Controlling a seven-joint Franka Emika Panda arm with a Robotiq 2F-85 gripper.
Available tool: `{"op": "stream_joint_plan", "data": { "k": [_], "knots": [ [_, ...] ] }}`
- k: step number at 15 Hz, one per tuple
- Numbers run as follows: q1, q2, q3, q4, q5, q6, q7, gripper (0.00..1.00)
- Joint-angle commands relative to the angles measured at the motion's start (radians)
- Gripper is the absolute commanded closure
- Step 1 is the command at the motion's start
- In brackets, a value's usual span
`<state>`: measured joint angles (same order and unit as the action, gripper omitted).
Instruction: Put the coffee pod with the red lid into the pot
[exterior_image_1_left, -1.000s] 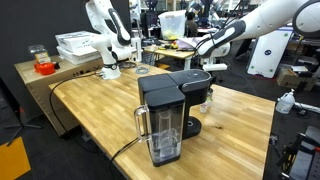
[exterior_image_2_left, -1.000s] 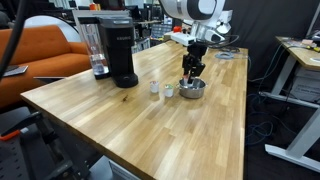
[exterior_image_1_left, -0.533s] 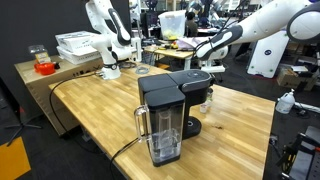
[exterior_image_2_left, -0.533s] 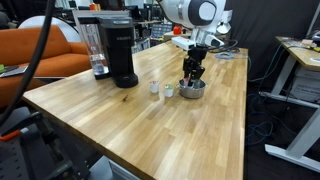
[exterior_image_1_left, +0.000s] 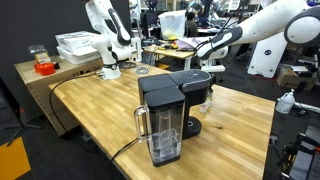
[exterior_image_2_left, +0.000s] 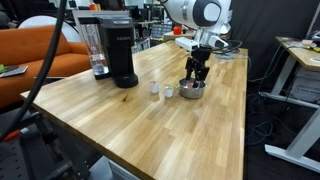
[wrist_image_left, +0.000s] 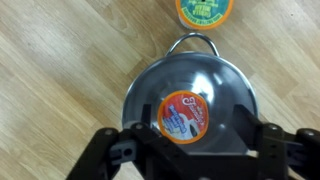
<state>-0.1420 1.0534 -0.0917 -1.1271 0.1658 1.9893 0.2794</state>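
The red pod (wrist_image_left: 183, 118) lies lid-up on the floor of the pot (wrist_image_left: 225, 85), a little off the middle, toward the hand. Its lid is red-orange with a white label whose print is too small to read. The pot is a shallow, shiny metal bowl standing on the desk (wrist_image_left: 60, 60). Its wire loop handle (wrist_image_left: 192, 38) points away from the hand, toward a green pod (wrist_image_left: 204, 10) that sits on the wood just past the handle, cut off by the frame edge.

The hand (wrist_image_left: 192, 130) hangs over the near rim of the pot with its two black fingers (wrist_image_left: 132, 142) spread wide, one to each side of the red pod. Neither finger touches the pod, and the hand holds nothing.

In an exterior view the hand (exterior_image_2_left: 196, 74) points straight down over the pot (exterior_image_2_left: 191, 91), its tips at about rim height. The green pod (exterior_image_2_left: 168, 91) stands just beside the pot, and a pale pod (exterior_image_2_left: 155, 88) stands near it, both upright on the desk (exterior_image_2_left: 150, 135). A black coffee maker (exterior_image_2_left: 115, 50) with a clear tank stands well apart from them.

In an exterior view the coffee maker (exterior_image_1_left: 168, 118) is in front and hides the pot, and the white arm (exterior_image_1_left: 240, 30) reaches down behind it.
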Motion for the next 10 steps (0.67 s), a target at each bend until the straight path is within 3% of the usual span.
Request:
{"op": "stream_joint_plan", "data": {
  "k": [1,6,10],
  "knots": [
    [-0.004,-0.032,0.016,-0.012,0.008,-0.022,-0.009,0.00],
    [0.010,-0.139,0.022,-0.134,0.007,0.021,-0.023,0.00],
    [0.015,-0.286,0.019,-0.345,0.010,0.058,-0.044,0.00]
  ]
}}
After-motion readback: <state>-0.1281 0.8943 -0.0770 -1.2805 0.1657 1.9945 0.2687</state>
